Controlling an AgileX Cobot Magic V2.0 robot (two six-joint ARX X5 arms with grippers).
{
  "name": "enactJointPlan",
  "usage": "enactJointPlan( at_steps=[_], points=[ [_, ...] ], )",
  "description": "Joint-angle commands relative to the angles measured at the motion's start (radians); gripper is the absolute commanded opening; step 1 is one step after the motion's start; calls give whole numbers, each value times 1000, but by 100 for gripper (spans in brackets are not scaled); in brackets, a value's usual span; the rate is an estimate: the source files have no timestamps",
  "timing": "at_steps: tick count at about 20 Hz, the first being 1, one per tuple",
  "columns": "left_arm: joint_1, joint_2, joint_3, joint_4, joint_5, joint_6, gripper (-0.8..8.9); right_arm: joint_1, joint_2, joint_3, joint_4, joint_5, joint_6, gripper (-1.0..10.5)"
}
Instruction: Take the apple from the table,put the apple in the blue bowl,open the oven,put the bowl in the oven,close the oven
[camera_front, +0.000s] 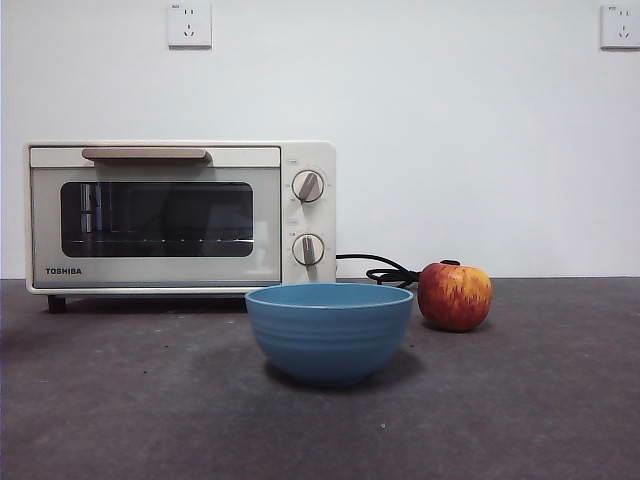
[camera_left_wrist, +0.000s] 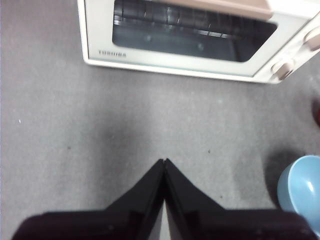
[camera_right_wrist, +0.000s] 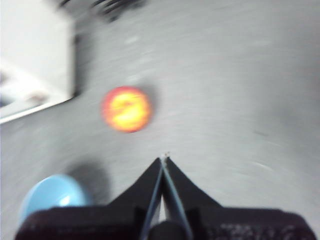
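The red and yellow apple (camera_front: 455, 295) rests on the dark grey table (camera_front: 540, 400), to the right of the blue bowl (camera_front: 329, 331) and a little behind it. The bowl stands upright and holds nothing. Behind it at the left is the cream oven (camera_front: 180, 217), its glass door closed. Neither arm shows in the front view. My left gripper (camera_left_wrist: 164, 161) is shut and empty above bare table in front of the oven (camera_left_wrist: 190, 37), with the bowl's rim (camera_left_wrist: 302, 192) at one side. My right gripper (camera_right_wrist: 164, 159) is shut and empty, hovering short of the apple (camera_right_wrist: 126, 109); this view is blurred.
A black power cord (camera_front: 385, 270) lies coiled behind the apple, beside the oven. Two wall sockets (camera_front: 189, 24) sit high on the white back wall. The oven has two round knobs (camera_front: 308, 186) on its right side.
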Motion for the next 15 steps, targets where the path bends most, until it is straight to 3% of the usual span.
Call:
enactJointPlan(
  at_steps=[1, 4, 6, 8, 11, 15],
  points=[
    [0, 13, 0, -30, 3, 1, -4, 3, 99, 66, 2, -98, -67, 2],
    [0, 26, 0, -80, 3, 26, -4, 35, 244, 175, -21, -125, -71, 2],
    [0, 31, 0, -97, 3, 36, -4, 73, 344, 261, -52, -116, -116, 12],
    [0, 34, 0, -103, 4, 36, -4, 118, 436, 346, -83, -81, -134, 38],
    [-2, 38, 0, -115, 21, 36, -4, 182, 559, 461, -129, -20, -156, 177],
    [-3, 40, 0, -144, 70, 45, -4, 243, 690, 573, -166, 42, -167, 195]
  ],
)
